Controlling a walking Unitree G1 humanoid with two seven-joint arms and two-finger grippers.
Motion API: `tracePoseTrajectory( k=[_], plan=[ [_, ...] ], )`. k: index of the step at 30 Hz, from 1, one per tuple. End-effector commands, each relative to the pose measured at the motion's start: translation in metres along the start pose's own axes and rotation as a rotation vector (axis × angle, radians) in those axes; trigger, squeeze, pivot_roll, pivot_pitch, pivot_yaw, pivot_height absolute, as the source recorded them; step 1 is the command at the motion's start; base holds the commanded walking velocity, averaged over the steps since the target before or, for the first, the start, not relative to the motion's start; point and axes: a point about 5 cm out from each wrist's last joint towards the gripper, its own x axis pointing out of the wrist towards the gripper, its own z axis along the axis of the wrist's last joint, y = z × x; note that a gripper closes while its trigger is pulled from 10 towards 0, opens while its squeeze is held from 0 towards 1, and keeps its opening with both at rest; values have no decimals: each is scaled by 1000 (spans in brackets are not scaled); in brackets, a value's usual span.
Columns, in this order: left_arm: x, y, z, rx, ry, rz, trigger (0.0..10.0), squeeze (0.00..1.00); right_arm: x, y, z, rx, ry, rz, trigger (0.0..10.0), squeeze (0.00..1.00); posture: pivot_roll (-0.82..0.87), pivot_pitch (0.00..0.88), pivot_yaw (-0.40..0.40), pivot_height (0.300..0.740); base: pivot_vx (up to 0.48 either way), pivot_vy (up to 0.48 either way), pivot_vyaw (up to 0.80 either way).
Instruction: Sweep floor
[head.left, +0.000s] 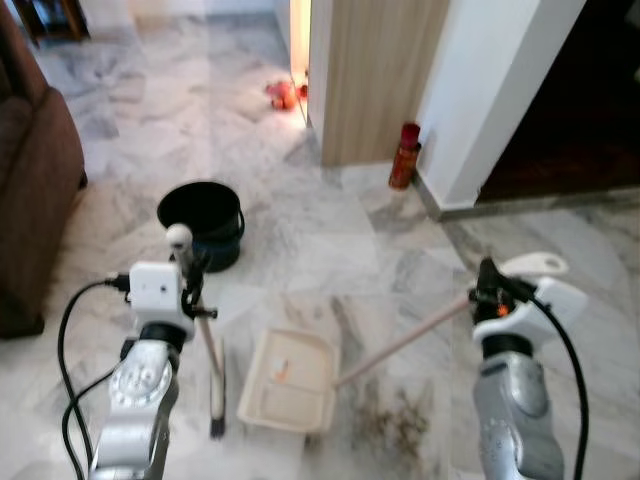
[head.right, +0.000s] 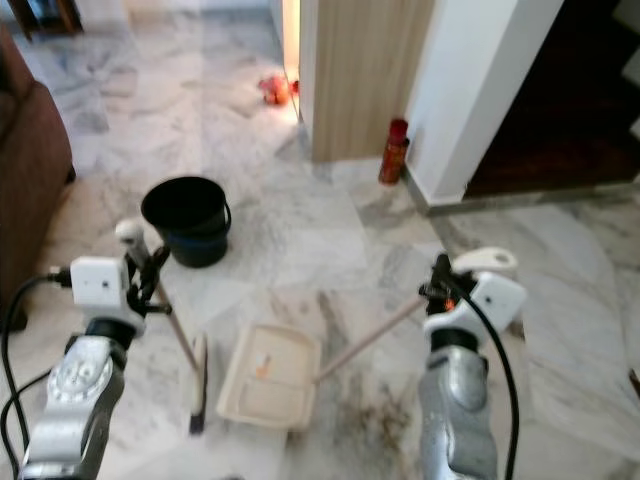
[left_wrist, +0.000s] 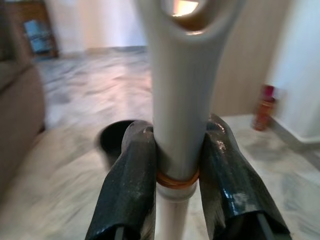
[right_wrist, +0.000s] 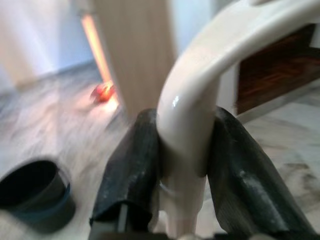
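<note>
Grey-veined marble floor (head.left: 330, 230), cream plastic dustpan (head.left: 290, 380) lying flat at centre. Left claw (left_wrist: 177, 165) clenched on the long broom's white handle (head.left: 205, 335), bristles just left of the dustpan. Right claw (right_wrist: 185, 160) clenched on the dustpan's long handle (head.left: 400, 345), which slants right; dirt patch (head.left: 395, 420) just right of the dustpan, nearer the right arm.

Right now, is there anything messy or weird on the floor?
Yes. A patch of dirt is scattered on the marble floor just right of the dustpan, not yet swept in. A red spray can also stands on the floor by the wall corner, an odd spot. The black bucket stands upright.
</note>
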Motion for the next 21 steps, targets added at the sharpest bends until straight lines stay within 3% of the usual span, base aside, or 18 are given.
tracePoseTrajectory(
  k=[1,5,21],
  plan=[
    [-1,6,8,20,-38,15,10000,0,2,15,10,43,-52,44,10000,0,76,99,-20,740,0,0,800],
    [-1,5,7,22,-37,15,10000,0,2,14,10,42,-51,46,10000,0,76,103,-21,740,0,0,723],
    [-3,7,6,45,-25,19,10000,0,3,14,8,55,-34,45,10000,0,78,114,-26,740,0,0,0]
  ],
)
